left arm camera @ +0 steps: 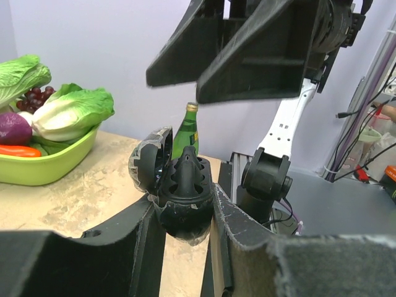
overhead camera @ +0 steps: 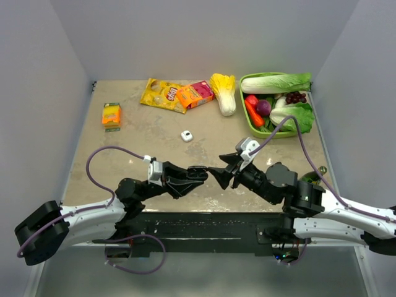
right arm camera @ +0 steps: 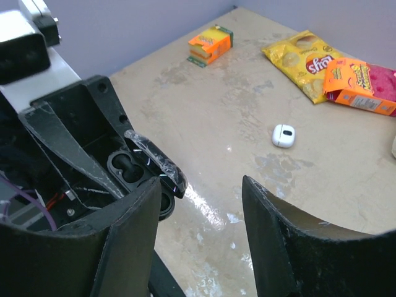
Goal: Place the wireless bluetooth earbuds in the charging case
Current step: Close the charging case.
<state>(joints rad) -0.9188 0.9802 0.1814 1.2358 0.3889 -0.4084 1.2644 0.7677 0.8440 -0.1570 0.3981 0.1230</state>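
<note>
My left claw (left arm camera: 185,218) grips the black case (left arm camera: 180,201), lid open; my right claw (right arm camera: 201,185) hangs open, empty. I should hold the case steady, sockets (right arm camera: 127,166) up.

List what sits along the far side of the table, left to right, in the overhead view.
small orange carton → yellow crinkly chip bag → orange and pink snack box → pale yellow toy cabbage → lime green plastic basket of toy vegetables.
</note>
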